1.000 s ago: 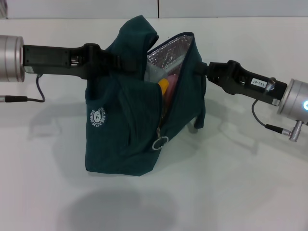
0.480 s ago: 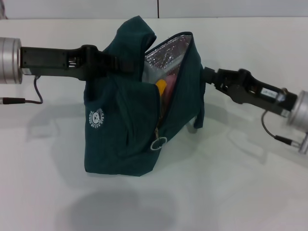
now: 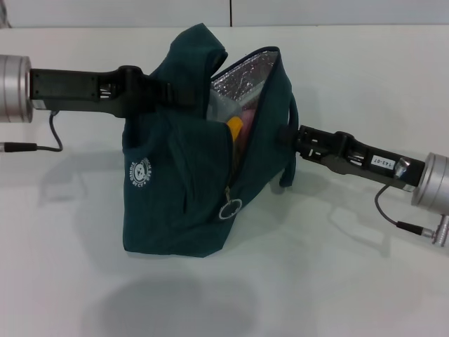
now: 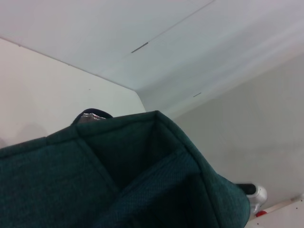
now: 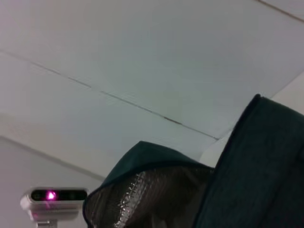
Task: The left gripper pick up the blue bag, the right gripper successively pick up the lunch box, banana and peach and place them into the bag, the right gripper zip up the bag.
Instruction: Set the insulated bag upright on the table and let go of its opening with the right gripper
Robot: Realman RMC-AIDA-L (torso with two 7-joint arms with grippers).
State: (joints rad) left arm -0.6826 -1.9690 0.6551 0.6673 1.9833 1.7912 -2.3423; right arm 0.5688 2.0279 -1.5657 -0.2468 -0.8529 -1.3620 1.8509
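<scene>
we see the dark teal-blue fabric lunch bag (image 3: 175, 182) standing on the white table (image 3: 337, 281) near the centre of the head view, its mouth gaping toward one o'clock and showing silver foil lining (image 3: 238, 81). inside the opening a yellow-orange banana tip (image 3: 235, 126) and a bit of pink peach (image 3: 248, 116) show. the left gripper (image 3: 184, 97) reaches in from nine o'clock and presses into the bag's upper fabric; we cannot tell how its fingers stand. the right gripper (image 3: 286, 133) comes from four o'clock, touching the bag's right wall beside a loop handle (image 3: 289, 158); its fingers are hidden too. a metal ring zipper pull (image 3: 229, 209) hangs low on the front.
</scene>
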